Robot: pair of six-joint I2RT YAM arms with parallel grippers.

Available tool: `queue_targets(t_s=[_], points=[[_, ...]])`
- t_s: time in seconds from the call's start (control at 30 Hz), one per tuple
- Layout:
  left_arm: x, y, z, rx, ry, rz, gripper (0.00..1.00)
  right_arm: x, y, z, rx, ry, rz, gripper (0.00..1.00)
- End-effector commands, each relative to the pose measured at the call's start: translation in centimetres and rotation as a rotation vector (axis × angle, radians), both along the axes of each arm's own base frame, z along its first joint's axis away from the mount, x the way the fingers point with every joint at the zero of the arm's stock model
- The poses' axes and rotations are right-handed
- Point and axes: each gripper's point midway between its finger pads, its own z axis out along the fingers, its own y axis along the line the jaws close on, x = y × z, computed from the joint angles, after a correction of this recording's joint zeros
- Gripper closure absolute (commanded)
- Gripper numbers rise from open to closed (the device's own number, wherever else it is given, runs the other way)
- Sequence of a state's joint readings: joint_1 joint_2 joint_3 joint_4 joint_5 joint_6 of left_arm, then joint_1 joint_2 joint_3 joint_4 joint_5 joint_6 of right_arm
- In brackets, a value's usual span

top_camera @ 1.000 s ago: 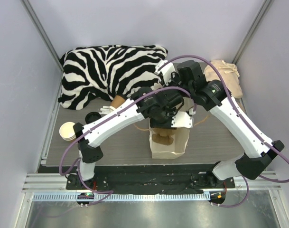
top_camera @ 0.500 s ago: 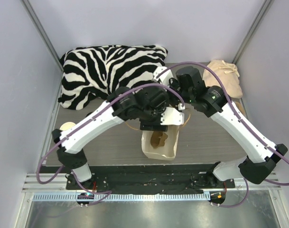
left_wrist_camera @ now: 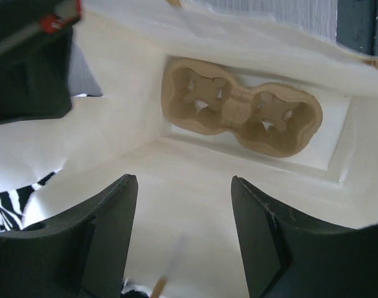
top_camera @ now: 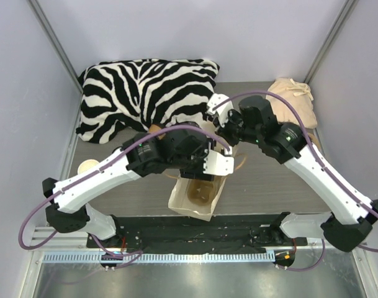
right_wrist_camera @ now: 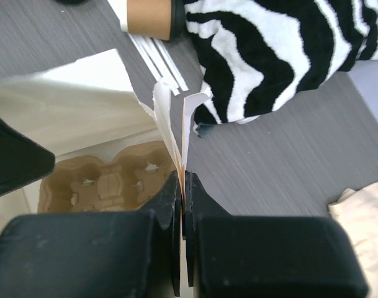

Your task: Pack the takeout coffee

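From where I stood, the packing had barely got past its preparation. The paper bag (top_camera: 190, 215) stood open on the desk (top_camera: 269, 180) in front of the two arms. A moulded pulp cup carrier (left_wrist_camera: 238, 112) lay flat at the bottom of it, and both of its sockets were empty.

The right jaws were pinched tight on the bag's upper edge at the far side, where the paper stood up in thin flaps. To my eye they were holding the mouth open. The left jaws hung spread apart just above the opening, tilted toward the bag's inner wall with nothing between them.

What I took for the takeout coffee (right_wrist_camera: 148, 15), a brown paper cup, was outside the bag altogether. It lay on its side on the desk, against the zebra-striped cushion (top_camera: 139, 93), beside some thin white strips (right_wrist_camera: 154, 59). A stack of pale round discs sat near the desk's left edge, half hidden by the left arm.

So the bag was ready and the carrier was in. By my reckoning the main work was still left. The cup had yet to be fetched, stood upright and lowered into a socket.
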State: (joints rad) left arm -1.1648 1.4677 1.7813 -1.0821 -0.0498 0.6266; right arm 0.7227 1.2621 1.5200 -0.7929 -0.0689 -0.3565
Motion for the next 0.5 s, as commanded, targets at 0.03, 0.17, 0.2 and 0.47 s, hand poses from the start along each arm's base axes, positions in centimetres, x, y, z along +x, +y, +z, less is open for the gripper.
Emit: queue_targets(t_s=[0.03,0.17,0.2,0.47], points=[[-1.8,-2.2,3.1,-0.178,-0.121,-0.018,0.29,-1.7,-1.7,3.6,0.096,-0.196,0.026,0.99],[-2.8,-2.9,6.8,-0.305,-0.126,-0.010,0.24,-2.9,-2.6,4.1,0.151,-0.319,0.058,0.99],[-2.8,-3.0,7.8,-0.350,-0.120,0.001,0.24,-3.3,-2.7,4.5,0.168,-0.344,0.069,0.99],[-5.6,-1.7,14.5,-0.623,-0.054,-0.066,0.14,-4.6,-3.2,4.1,0.197,-0.402,0.107,0.99]])
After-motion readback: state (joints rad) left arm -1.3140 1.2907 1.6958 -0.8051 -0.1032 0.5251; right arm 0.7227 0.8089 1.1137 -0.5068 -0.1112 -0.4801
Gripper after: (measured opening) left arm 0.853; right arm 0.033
